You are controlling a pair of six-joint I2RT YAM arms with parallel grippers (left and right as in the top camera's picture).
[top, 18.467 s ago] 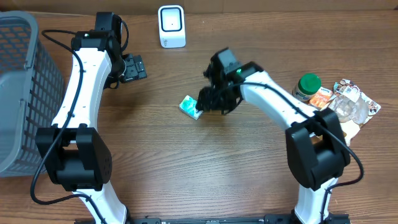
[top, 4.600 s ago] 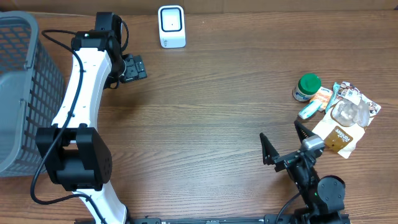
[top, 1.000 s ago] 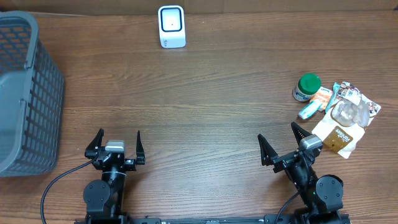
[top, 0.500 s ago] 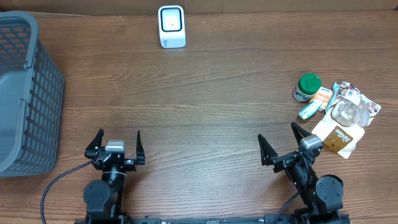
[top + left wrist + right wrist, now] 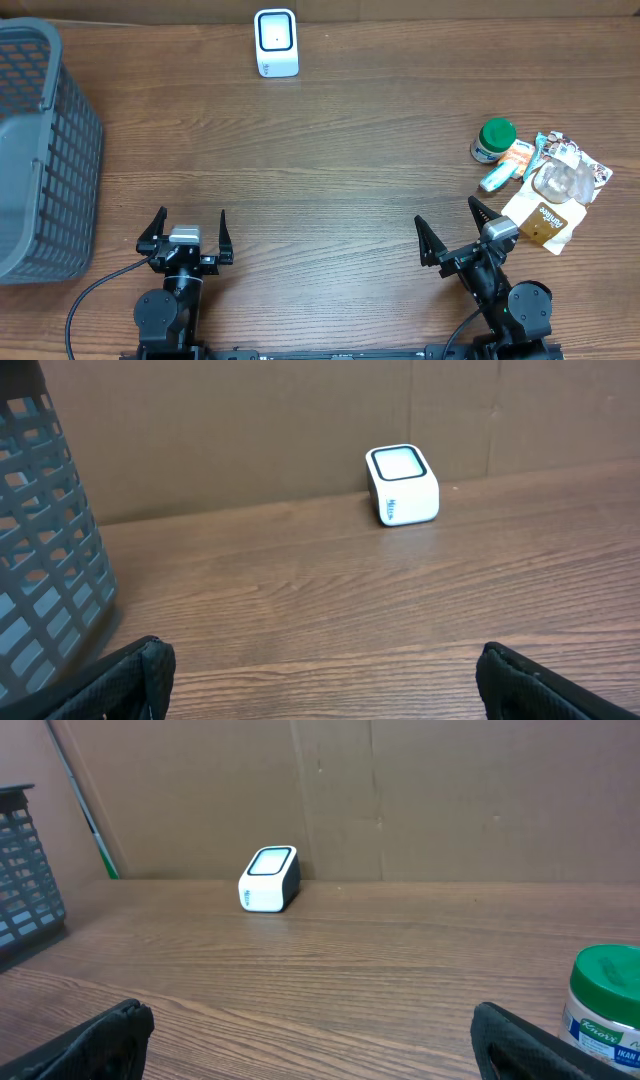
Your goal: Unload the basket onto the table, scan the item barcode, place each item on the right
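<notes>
My left claw (image 5: 191, 213) is held up high at the near edge of the table (image 5: 330, 150), fingers spread wide and pinching nothing; my right claw (image 5: 444, 210) sits the same way at the near right, spread and empty; the scanner (image 5: 276, 42) stands upright at the far edge, its window facing up, well apart from both of us; the items lie in a heap on the right side, a small teal tube (image 5: 495, 178) just beside a green-lidded jar (image 5: 493, 140), with a brown packet (image 5: 545, 220) close to my right finger; the grey basket (image 5: 40, 150) stands at the far left.
</notes>
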